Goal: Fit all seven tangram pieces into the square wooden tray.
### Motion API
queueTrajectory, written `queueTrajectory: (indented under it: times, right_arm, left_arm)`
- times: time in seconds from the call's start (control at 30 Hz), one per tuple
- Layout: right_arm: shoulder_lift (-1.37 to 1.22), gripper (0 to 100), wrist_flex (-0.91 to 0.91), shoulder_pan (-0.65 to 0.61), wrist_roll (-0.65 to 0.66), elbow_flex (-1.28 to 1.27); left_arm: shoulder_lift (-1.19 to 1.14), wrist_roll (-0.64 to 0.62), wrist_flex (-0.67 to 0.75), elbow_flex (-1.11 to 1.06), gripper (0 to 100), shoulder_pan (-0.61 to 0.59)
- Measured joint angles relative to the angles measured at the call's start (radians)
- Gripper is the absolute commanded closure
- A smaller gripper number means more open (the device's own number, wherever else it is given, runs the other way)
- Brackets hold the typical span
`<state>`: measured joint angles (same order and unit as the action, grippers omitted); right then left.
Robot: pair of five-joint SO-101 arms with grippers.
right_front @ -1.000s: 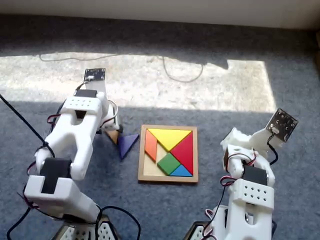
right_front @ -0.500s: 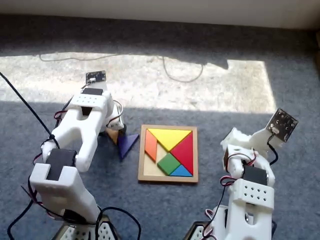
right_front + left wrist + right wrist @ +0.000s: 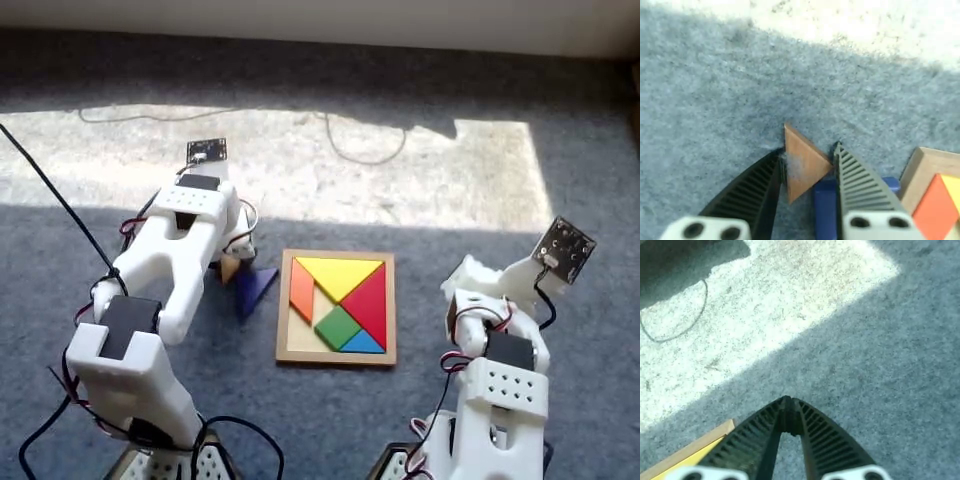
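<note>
The square wooden tray (image 3: 297, 346) lies mid-carpet holding a yellow triangle (image 3: 340, 275), a red triangle (image 3: 371, 303), an orange parallelogram (image 3: 301, 290), a green square (image 3: 337, 327) and a small blue triangle (image 3: 363, 342). Left of it a dark blue triangle (image 3: 254, 288) rests on the carpet. My left gripper (image 3: 808, 151) is shut on a small brown triangle (image 3: 802, 162), which sits partly over the dark blue triangle (image 3: 827, 207), near the tray corner (image 3: 921, 165). The brown triangle (image 3: 230, 266) peeks out under the left arm. My right gripper (image 3: 788, 401) is shut on nothing, to the right of the tray.
Grey carpet (image 3: 120, 70) with a sunlit band across the back. A thin cable (image 3: 350, 150) loops on the sunlit part (image 3: 675, 325). The right arm (image 3: 500, 340) stands folded at the tray's right. A tray corner (image 3: 695, 446) shows to the left of the right gripper.
The left gripper has closed, with the brown triangle between its fingers. The right arm has kept still.
</note>
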<state>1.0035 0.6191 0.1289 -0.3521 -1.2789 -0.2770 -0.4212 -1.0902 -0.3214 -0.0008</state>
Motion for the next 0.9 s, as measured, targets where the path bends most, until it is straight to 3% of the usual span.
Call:
queueTrajectory:
  times: [0.27, 0.43, 0.67, 0.9]
  right_arm:
    - [0.0, 99.2, 0.0, 0.0, 0.0, 0.0]
    - [0.0, 99.2, 0.0, 0.0, 0.0, 0.0]
    - [0.0, 99.2, 0.0, 0.0, 0.0, 0.0]
    - [0.0, 99.2, 0.0, 0.0, 0.0, 0.0]
  left_arm:
    - [0.104, 0.005, -0.023, -0.018, 89, -0.003]
    - [0.213, 0.098, -0.025, -0.091, 89, 0.035]
    - [0.313, 0.124, -0.011, -0.184, 89, 0.249]
    - [0.318, 0.153, 0.095, -0.21, 88, 0.453]
